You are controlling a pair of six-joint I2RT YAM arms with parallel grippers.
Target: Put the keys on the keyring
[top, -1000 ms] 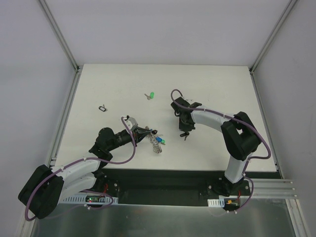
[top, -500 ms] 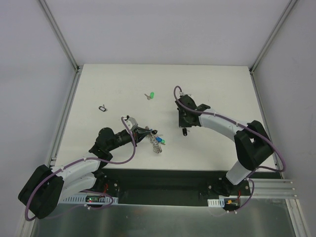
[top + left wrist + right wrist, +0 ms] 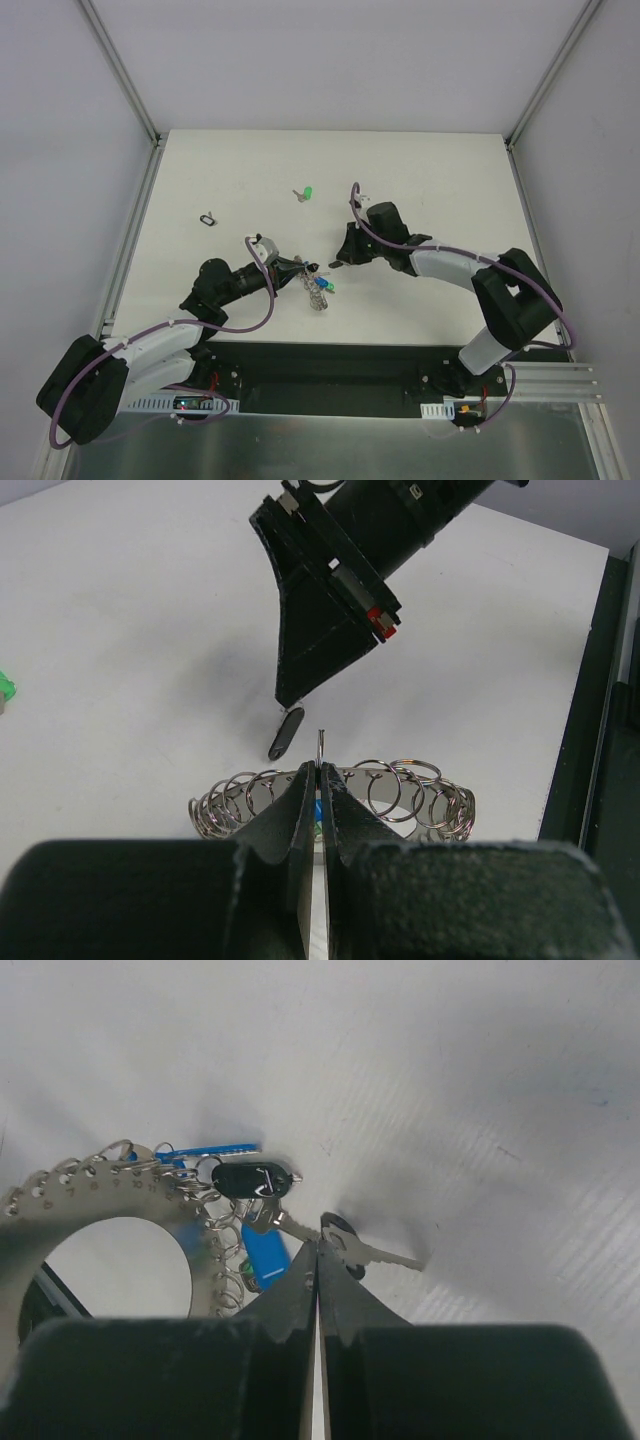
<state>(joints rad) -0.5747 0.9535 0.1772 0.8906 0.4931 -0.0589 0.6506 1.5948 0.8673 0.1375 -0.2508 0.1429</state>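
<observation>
Partly done: the keyring (image 3: 400, 785), pinched in the closed jaws of the left gripper (image 3: 318, 780), already carries a blue-headed key (image 3: 263, 1250) and a black-headed key (image 3: 255, 1178), the right gripper (image 3: 318, 1248) pinches a second black-headed key (image 3: 385, 1254) beside it, and the green key (image 3: 309, 191) lies apart on the table (image 3: 450, 180)

Bright, even light (foreground blurred)

Left gripper (image 3: 300, 268) and right gripper (image 3: 338, 263) clamped tight, tips close.
</observation>
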